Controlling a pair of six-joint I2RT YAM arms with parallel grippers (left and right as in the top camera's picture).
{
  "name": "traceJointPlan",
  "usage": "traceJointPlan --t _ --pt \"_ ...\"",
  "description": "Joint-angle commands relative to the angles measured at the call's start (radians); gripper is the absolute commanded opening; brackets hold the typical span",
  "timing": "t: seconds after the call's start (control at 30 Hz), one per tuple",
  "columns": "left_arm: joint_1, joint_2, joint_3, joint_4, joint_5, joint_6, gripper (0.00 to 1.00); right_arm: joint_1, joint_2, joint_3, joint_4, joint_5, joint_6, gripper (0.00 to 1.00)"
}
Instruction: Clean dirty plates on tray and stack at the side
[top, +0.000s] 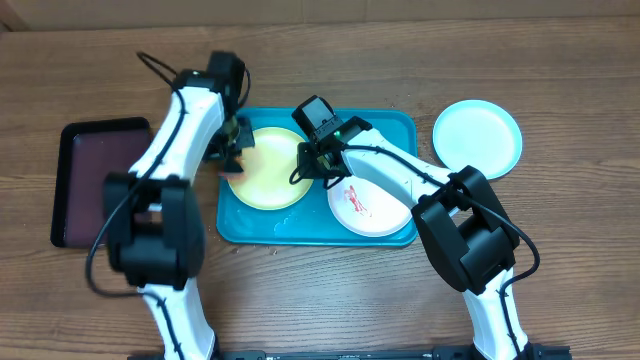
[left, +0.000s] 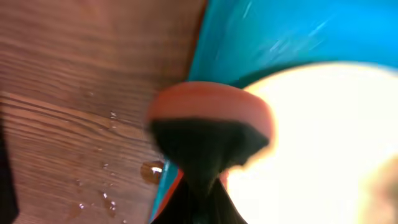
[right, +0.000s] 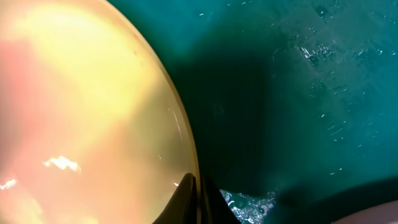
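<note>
- The turquoise tray (top: 400, 125) sits in the middle of the wooden table (top: 560, 250), and both arms reach into its left half.
- The yellow-green plate (top: 268, 170) lies in that left half, with a gripper at each side of it.
- The right gripper (top: 313, 160) is at the plate's right rim. From its wrist camera the two dark fingertips (right: 184, 200) come together on the thin edge of the plate, so it looks clamped on the rim.
- In that same view a dark shadow falls on the tray floor right beside the plate's edge, and fine water drops (right: 317, 50) glint on the turquoise plastic.
- The left gripper (top: 233, 148) is at the plate's left rim, near the tray's left wall. Its wrist camera is blurred: one orange-tipped finger (left: 211, 115) shows over the plate's edge, and the fingers are closed, but I cannot tell whether they hold anything.
- The white plate (top: 385, 215) lies in the tray's right half, beside the yellow-green one, with red smears (top: 355, 200) at its centre.
- The light blue plate (top: 477, 138) rests alone on the table, just off the tray's right end.
- A dark maroon tray (top: 100, 180) sits on the table well to the left.
- Small beads of water (left: 152, 171) lie on the wood next to the turquoise tray's edge.
</note>
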Motion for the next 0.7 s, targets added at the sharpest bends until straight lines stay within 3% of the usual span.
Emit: traceJointPlan --t 0.0,0.2,0.4,0.67 --pt "0.045 -0.131 0.037 -0.008 0.039 -0.032 0.04 -0.019 -0.052 0.064 -0.043 0.068 -0.095 0.04" --pt "0.175 -0.173 0.036 -0.085 0.040 -0.032 0.04 -0.001 -0.063 0.196 -0.195 0.265 -0.145 0.04" --pt "0.304 -0.168 0.005 -0.097 0.103 -0.038 0.04 0.063 -0.063 0.333 -0.341 0.581 -0.225 0.04" --pt "0.372 -0.167 0.002 -0.090 0.167 -0.038 0.04 0.218 -0.063 0.426 -0.456 1.064 -0.424 0.04"
